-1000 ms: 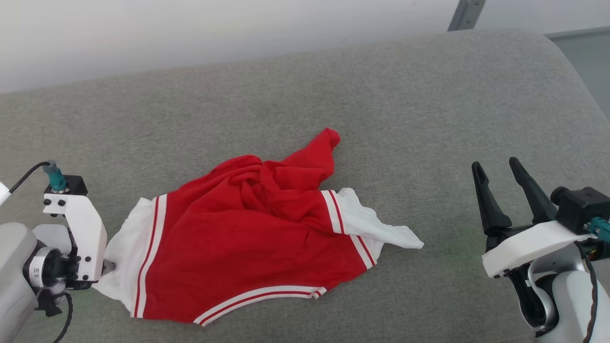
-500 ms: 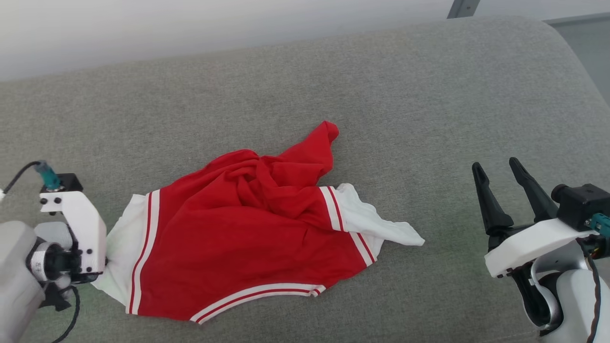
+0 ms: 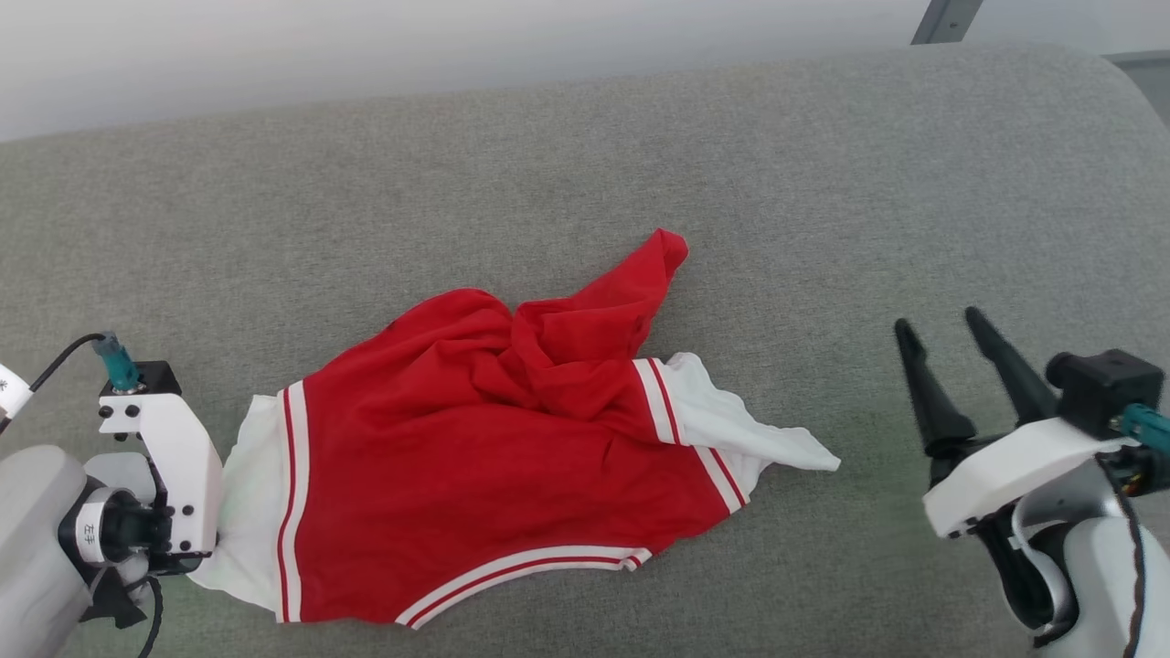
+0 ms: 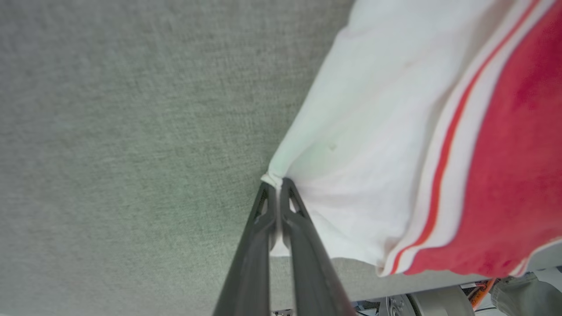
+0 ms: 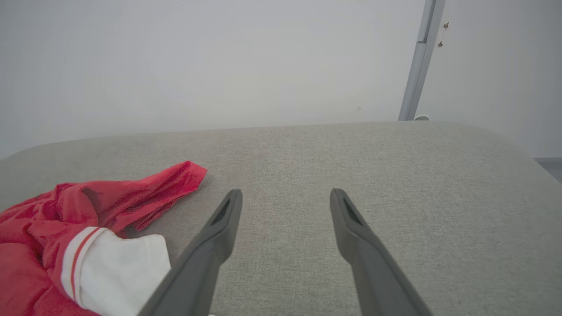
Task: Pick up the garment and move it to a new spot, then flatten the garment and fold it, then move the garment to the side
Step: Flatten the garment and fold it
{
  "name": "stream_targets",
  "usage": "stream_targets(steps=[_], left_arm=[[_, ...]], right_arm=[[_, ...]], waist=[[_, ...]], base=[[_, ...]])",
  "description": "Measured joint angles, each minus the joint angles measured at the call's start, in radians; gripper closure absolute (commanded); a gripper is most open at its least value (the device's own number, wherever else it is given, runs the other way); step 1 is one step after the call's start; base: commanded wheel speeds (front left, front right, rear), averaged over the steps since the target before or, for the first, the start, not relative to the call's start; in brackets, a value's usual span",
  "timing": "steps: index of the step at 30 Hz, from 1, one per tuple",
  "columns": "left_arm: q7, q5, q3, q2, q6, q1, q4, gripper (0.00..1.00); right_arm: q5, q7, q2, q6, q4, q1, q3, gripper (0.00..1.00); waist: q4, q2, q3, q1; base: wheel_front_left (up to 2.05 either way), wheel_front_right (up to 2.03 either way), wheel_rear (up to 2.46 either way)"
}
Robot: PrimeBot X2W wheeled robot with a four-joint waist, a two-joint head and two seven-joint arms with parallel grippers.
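The garment (image 3: pixel 484 475), a red shirt with white sleeve ends and white stripe trim, lies crumpled on the grey cushion (image 3: pixel 823 210). My left gripper (image 3: pixel 212 548) sits at the shirt's left end, its fingers hidden behind the white wrist mount in the head view. The left wrist view shows this gripper (image 4: pixel 275 184) shut on the edge of the white sleeve end (image 4: pixel 377 145). My right gripper (image 3: pixel 941 329) hangs open well to the right of the garment, apart from it, with nothing between its fingers (image 5: pixel 226 210). The shirt's other sleeve (image 5: pixel 123 267) lies to its left.
The grey cushion stretches wide, with bare fabric behind and to the right of the shirt. Its rounded right edge (image 3: pixel 1133 100) drops off near a grey metal post (image 5: pixel 417 61). A pale wall (image 5: pixel 197 57) stands behind.
The whole picture has shifted a little to the right, so the camera moved. My left gripper has closed on the white sleeve end, and the right gripper stays open.
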Motion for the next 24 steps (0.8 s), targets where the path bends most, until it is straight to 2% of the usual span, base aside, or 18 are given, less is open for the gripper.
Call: stream_targets(steps=[4,11,18,24], left_arm=[[-0.008,0.000,0.000,0.003,0.014,0.010,-0.023,1.00],[-0.015,-0.001,0.001,-0.003,0.041,0.028,-0.051,1.00],[-0.019,0.000,0.001,-0.020,0.046,0.023,-0.065,1.00],[-0.023,0.011,-0.002,-0.041,0.038,-0.004,-0.065,1.00]], right_arm=[[0.030,0.041,-0.017,0.000,-0.010,0.000,0.052,0.00],[0.182,0.260,-0.118,0.000,-0.083,0.005,0.244,0.00],[0.225,0.480,-0.190,0.000,-0.123,-0.023,0.314,0.00],[0.208,0.593,-0.208,0.000,-0.049,-0.095,0.355,0.00]], waist=[[0.004,0.0000,0.000,0.0000],[0.006,0.0000,-0.004,0.0000],[0.024,0.0000,0.008,0.0000],[0.048,0.0000,0.033,0.0000]], base=[[0.00,0.00,0.00],[0.00,0.00,0.00],[0.00,0.00,0.00],[0.00,0.00,0.00]])
